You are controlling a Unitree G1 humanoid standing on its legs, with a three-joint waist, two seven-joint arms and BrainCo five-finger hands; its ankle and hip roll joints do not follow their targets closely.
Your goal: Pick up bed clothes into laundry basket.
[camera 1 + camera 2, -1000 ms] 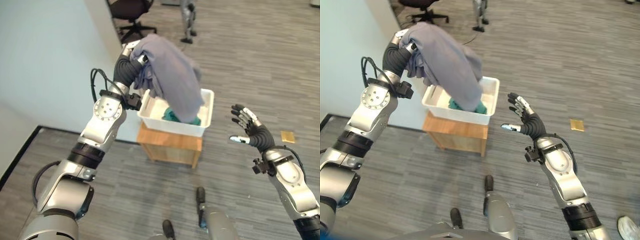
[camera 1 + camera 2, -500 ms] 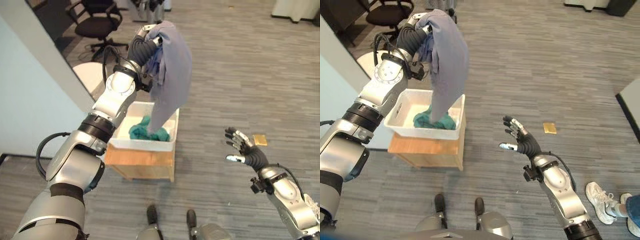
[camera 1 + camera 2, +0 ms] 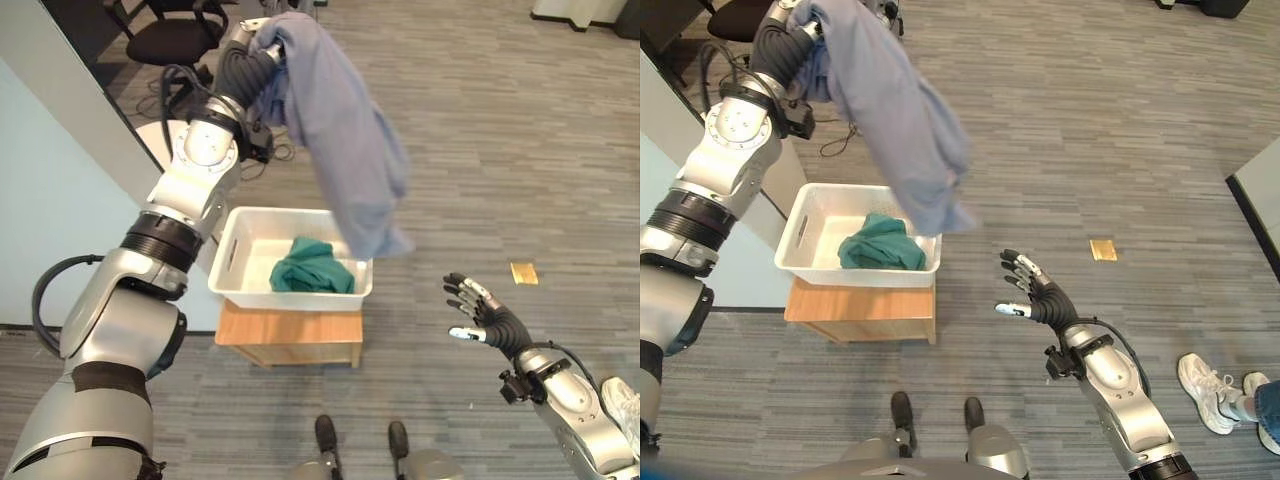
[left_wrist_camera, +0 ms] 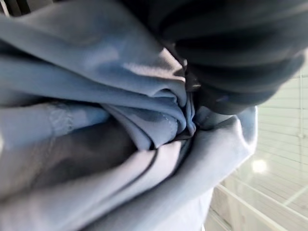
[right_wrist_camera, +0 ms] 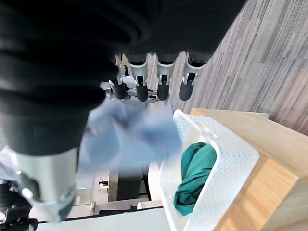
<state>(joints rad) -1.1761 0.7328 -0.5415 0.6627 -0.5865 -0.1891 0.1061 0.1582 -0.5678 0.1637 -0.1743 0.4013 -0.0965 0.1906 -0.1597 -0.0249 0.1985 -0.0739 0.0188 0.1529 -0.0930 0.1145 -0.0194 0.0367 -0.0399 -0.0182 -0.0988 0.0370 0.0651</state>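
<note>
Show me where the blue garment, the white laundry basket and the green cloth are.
blue garment [image 3: 340,140]: left eye view, middle of the hanging fabric.
white laundry basket [image 3: 232,262]: left eye view, its left wall.
green cloth [image 3: 878,245]: right eye view, centre of the bundle inside the basket.

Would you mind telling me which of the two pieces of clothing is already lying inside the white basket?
The green garment lies crumpled in the white basket. The grey-blue garment hangs in the air from the raised left hand, its lower end past the basket's rim.
</note>
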